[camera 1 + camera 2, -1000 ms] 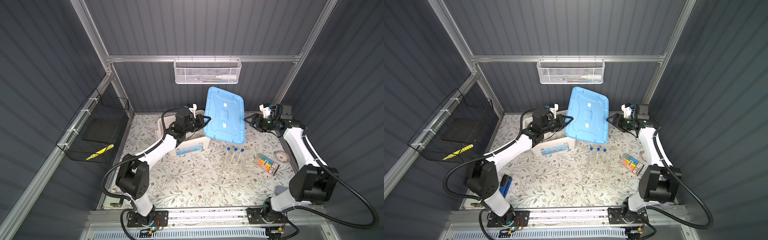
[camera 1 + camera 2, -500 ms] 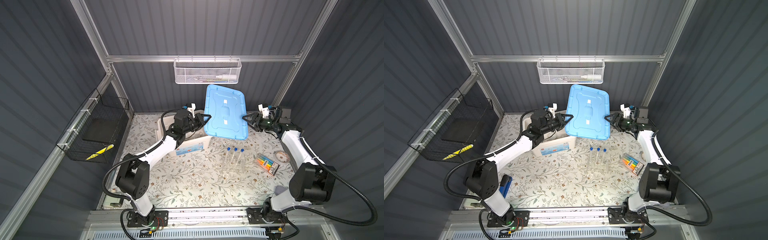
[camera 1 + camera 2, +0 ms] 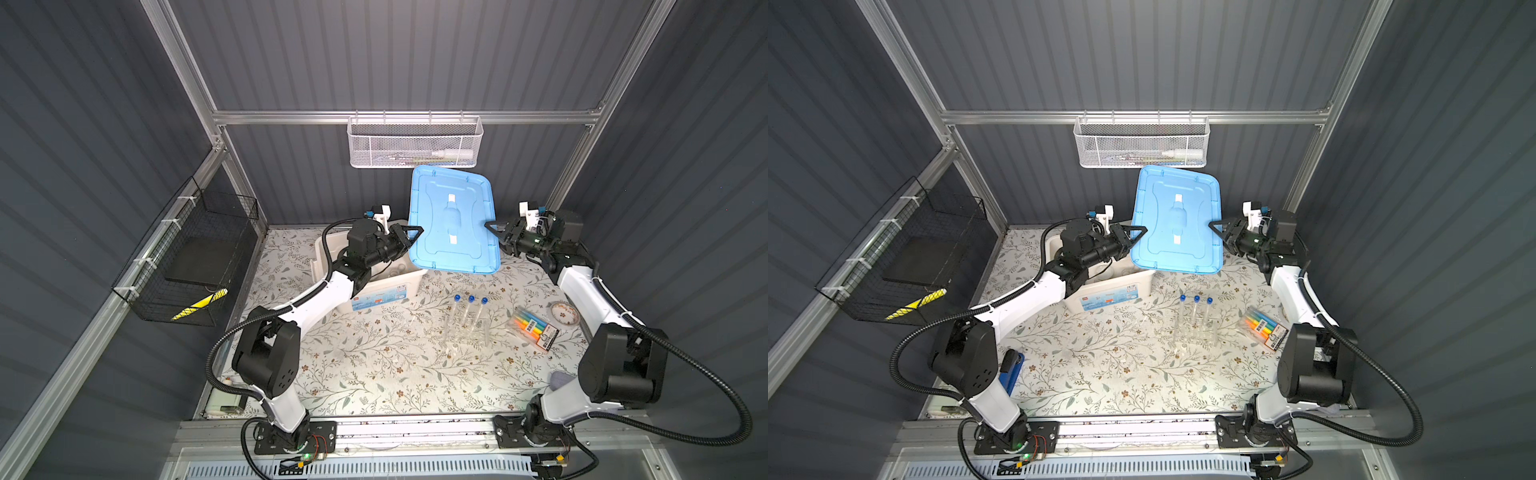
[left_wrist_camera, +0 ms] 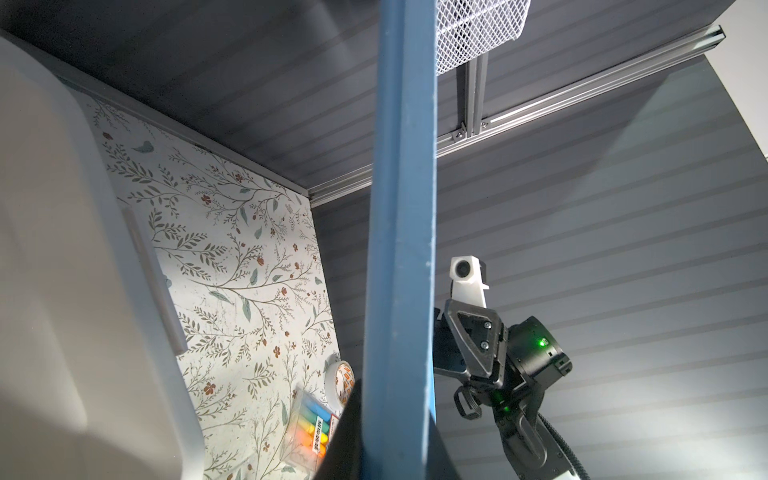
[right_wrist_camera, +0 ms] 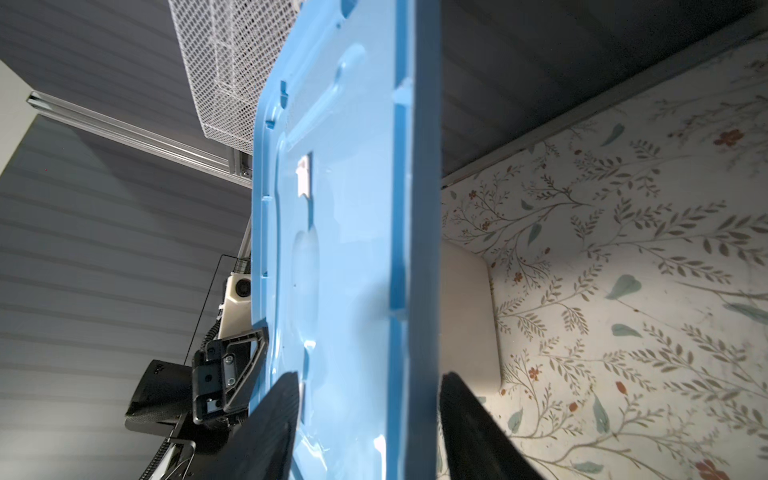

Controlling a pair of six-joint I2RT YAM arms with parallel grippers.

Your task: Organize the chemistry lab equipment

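The step in hand looks like a two-armed carry of the lid (image 3: 451,216), taken off the bin (image 3: 374,289) so the lab gear can go in. The left gripper (image 3: 415,233) is clamped tight on the lid's left edge. In the left wrist view that edge runs straight out from between its jaws. The right gripper (image 3: 492,228) sits astride the opposite edge with its jaws partly apart. In the right wrist view one finger (image 5: 270,419) lies over the top face and the other under the rim. They do not press the plastic yet.

To do this well, I judge the right jaws should close fully on the rim before either arm travels, seated deep enough that the lip cannot slip out. The lid hangs in the air, tilted, with its far end near the wire basket (image 3: 415,143). Both arms ought to move together at one pace, because a pull from one side alone would twist the lid in the left jaws. It should be set down away from the tubes.

The tubes (image 3: 470,309), three with blue caps, stand upright in the rack (image 3: 465,338) on the table (image 3: 374,374). They are well below both pairs of jaws, nearer the right pair, and back toward the arm bases. Neither gripper touches them.
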